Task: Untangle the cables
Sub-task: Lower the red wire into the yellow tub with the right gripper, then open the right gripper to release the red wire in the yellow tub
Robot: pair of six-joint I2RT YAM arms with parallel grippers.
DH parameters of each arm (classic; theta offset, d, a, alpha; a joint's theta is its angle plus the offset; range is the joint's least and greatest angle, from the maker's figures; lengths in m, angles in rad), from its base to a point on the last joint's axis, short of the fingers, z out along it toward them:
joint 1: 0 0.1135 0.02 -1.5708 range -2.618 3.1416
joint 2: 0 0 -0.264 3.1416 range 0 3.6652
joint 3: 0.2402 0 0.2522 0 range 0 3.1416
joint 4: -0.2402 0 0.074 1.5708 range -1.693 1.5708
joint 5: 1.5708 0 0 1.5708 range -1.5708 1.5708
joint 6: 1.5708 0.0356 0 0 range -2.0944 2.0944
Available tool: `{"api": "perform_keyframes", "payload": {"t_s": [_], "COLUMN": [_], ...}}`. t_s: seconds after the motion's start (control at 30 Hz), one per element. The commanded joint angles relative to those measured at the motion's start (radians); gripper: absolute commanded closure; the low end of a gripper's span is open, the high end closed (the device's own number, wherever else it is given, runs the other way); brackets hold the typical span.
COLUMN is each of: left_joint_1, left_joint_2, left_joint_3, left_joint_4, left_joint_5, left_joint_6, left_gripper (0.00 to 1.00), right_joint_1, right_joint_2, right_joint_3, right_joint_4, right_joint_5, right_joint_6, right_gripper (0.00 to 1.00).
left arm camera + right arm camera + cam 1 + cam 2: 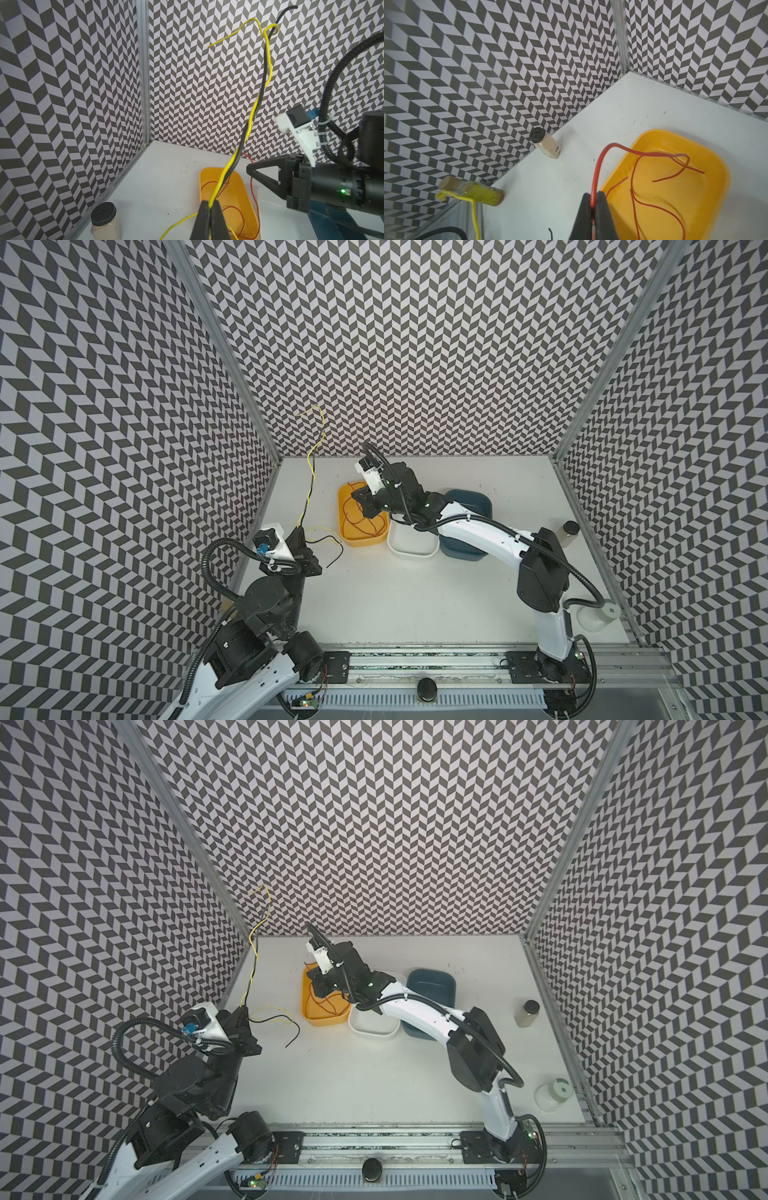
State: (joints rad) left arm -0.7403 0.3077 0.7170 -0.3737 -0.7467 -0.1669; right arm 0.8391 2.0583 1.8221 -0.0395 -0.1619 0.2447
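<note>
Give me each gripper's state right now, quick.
Left gripper: closed on the yellow cable and black cable together.
Right gripper: closed on the red cable.

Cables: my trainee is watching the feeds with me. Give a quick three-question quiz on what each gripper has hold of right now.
1. True or false: the left gripper is open and holds nothing.
2. Which one is the right gripper shut on? A. a yellow one. B. a black one. C. the red cable.
3. Fill in: the red cable runs from the right gripper into the ___ tub.

Key
1. False: it is shut on the yellow cable and the black cable together.
2. C.
3. Yellow: the yellow tub.
</note>
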Motion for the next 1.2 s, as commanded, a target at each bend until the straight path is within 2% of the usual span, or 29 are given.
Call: {"api": "perform_keyframes", "payload": {"t_s": [0.0,0.27,0.4,0.63,0.83,1.17], "left_joint_1": [0.006,0.007,0.005,0.006,0.006,0.007], "left_joint_2": [-0.010,-0.007,-0.007,-0.005,-0.007,-0.007], "left_joint_3": [-0.004,-0.004,-0.004,-0.004,-0.004,-0.005], "left_joint_4": [0.021,0.022,0.024,0.024,0.025,0.025], "left_joint_5": [0.003,0.015,0.019,0.023,0.024,0.030], "left_joint_6": [-0.019,-0.019,-0.019,-0.019,-0.017,-0.016], "left_gripper": [1.00,1.00,1.00,1.00,1.00,1.00], "right_joint_1": [-0.006,-0.024,-0.031,-0.040,-0.034,-0.037], "right_joint_2": [0.057,0.180,0.230,0.340,0.400,0.504], "right_joint_3": [0.030,0.116,0.149,0.289,0.324,0.449], "right_joint_4": [-0.024,-0.119,-0.134,-0.228,-0.244,-0.335], "right_joint_5": [0.024,0.048,0.022,0.016,-0.002,0.044], "right_joint_6": [0.049,0.108,0.117,0.099,0.119,0.112], "right_gripper": [1.00,1.00,1.00,1.00,1.00,1.00]}}
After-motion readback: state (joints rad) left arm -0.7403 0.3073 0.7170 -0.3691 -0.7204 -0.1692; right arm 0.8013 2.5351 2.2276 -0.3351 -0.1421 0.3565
